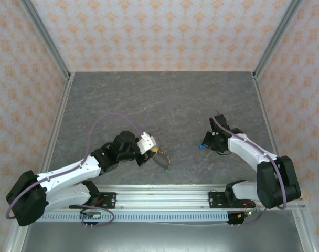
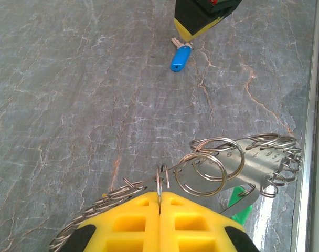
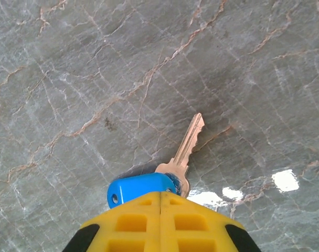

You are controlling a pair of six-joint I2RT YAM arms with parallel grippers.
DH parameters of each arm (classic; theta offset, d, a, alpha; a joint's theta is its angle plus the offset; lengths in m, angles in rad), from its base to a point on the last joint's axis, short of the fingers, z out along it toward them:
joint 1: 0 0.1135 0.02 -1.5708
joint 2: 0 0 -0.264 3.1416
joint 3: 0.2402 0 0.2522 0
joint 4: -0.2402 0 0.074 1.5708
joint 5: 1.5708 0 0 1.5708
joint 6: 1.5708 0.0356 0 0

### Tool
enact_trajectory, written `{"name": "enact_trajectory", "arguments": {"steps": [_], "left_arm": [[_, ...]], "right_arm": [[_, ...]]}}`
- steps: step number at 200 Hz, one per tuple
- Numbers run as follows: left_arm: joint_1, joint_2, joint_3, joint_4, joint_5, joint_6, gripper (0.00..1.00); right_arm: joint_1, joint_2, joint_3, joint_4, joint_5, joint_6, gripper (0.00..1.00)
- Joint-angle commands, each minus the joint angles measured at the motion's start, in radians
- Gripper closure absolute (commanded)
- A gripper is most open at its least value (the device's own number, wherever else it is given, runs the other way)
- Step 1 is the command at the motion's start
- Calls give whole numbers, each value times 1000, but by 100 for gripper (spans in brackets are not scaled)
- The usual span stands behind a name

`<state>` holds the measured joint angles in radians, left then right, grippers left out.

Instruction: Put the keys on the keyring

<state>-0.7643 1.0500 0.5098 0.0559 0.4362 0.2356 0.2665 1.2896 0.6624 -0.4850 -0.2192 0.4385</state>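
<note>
Right wrist | right gripper point(image 3: 160, 195) clenched on blue-tagged key point(image 3: 187, 147), blade at 1 o'clock | left gripper point(image 2: 159, 199) clamps keyring point(image 2: 222, 164) | we fear the shallow pinch lets it pivot.

Tabletop point(image 1: 165, 105): grey stone-look surface with pale and rust-coloured veins; bright glare patches lie ahead and to the right of the right claw point(image 3: 159, 195). One blue-tagged key point(image 3: 184, 149) lies on it directly ahead of that claw's closed tips, tag and head against the tips and blade pointing away and slightly right; cannot tell whether the tips pinch it. The keyring point(image 2: 238, 165), clamped in the left claw point(image 2: 159, 198), extends ahead and right of it just over the tabletop; contact with the surface not discernible.
</note>
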Motion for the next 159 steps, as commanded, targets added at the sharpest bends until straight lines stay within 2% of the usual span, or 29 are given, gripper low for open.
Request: {"name": "enact_trajectory", "arguments": {"steps": [1,82,159], "left_arm": [[-4,-5,23,-17,-7,-2,100],[-4,-21,9,-19,-11,-2,100],[-4,-28,9,-22,-14,-5,100]], "right_arm": [[-22,24,-22,27,-5,19,97],[-41,24,-62,28,45,32,94],[-75,-65,-87,26,88,46,93]]}}
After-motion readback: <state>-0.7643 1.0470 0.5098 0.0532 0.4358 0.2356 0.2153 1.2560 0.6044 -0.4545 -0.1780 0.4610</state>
